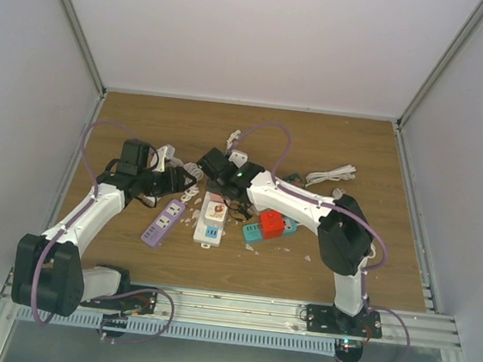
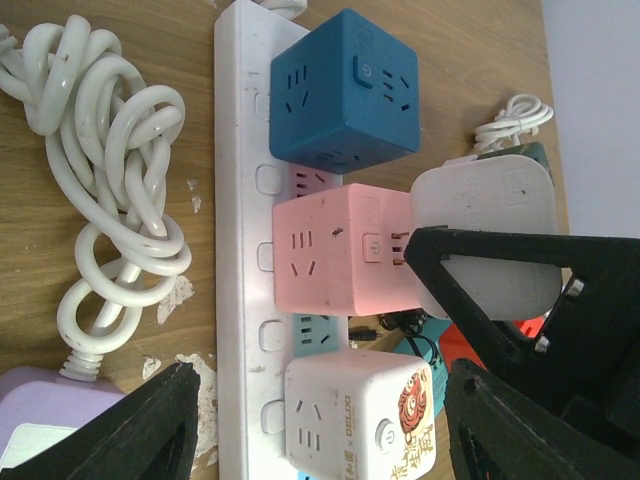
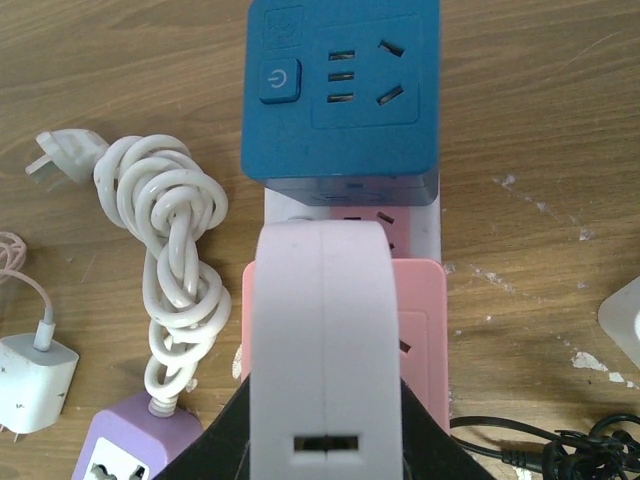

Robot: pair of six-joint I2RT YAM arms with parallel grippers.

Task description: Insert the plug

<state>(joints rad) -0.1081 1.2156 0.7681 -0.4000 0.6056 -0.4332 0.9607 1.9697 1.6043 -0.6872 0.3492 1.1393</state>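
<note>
- The right gripper [image 3: 322, 435] has its jaws clamped on the white plug [image 3: 320, 330], gripping its two flat sides near the back end.
- In the right wrist view the plug hangs over the pink cube socket [image 3: 425, 330]. The blue cube [image 3: 340, 90] is at 12 o'clock from it and the coiled white cord [image 3: 175, 260] at 9 o'clock.
- In the left wrist view the plug [image 2: 490, 215] sits at 3 o'clock of the pink cube [image 2: 335, 245]. You can't tell whether they touch, and the prongs are hidden.
- The left gripper [image 2: 322, 400] has its jaws apart and holds nothing. It hovers to the left of the white power strip [image 2: 240, 200], near the white cube with the sticker [image 2: 355, 420].
- Treat the plug as a light, rigid plastic block, probably smooth-shelled, so it may twist or slip in the jaws when you push.
- Keep hold of the flat faces, not the rounded edge, and press straight along the prong axis.
- The cubes ride on the strip, and the strip lies loose on the counter [image 3: 560, 150], so it will likely skate under insertion force. Consider bracing it with the left arm.
- The prongs are stiff, so a tilted entry will likely jam rather than flex.
</note>
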